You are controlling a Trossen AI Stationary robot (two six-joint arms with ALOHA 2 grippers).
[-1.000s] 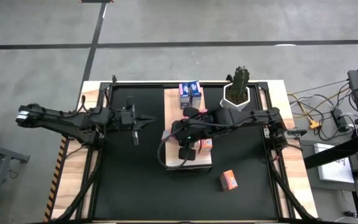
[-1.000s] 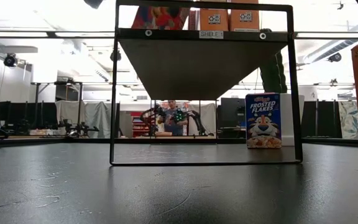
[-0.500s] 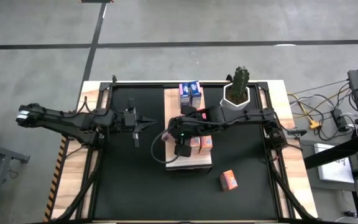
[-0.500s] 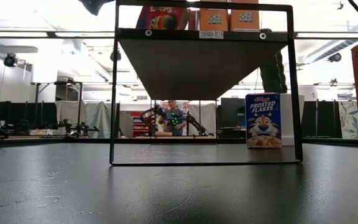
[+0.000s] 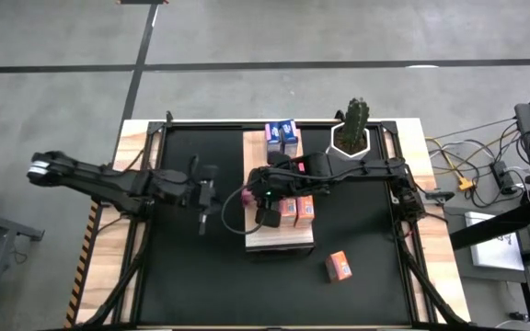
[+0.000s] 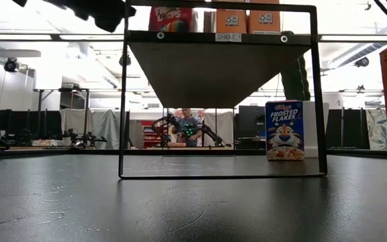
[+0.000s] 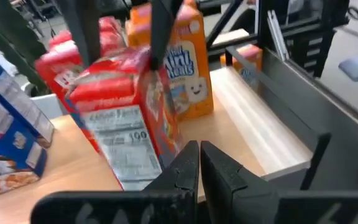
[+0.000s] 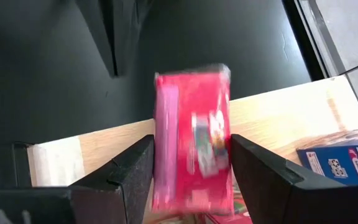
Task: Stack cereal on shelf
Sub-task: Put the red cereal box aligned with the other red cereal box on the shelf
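A wood shelf (image 5: 280,241) stands on the table's black mat (image 5: 191,267), carrying red and orange cereal boxes (image 5: 298,211) plus blue ones (image 5: 282,134) at its far end. One orange box (image 5: 339,266) and a potted cactus (image 5: 351,131) sit on the mat.

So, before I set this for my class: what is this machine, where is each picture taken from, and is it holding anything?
It is a robot with two dark arms at a table, each ending in a two-finger tool. One picture looks straight down, one looks level across the table top, and one comes from a camera on each wrist.

On the black mat stands a raised wooden shelf carrying small cereal boxes. There are blue boxes at its far end, a potted cactus beside it, and one orange box on the mat.

The right tool is closed, with its fingers holding a red box at the shelf. The left tool is shut, holds nothing and points at the shelf.
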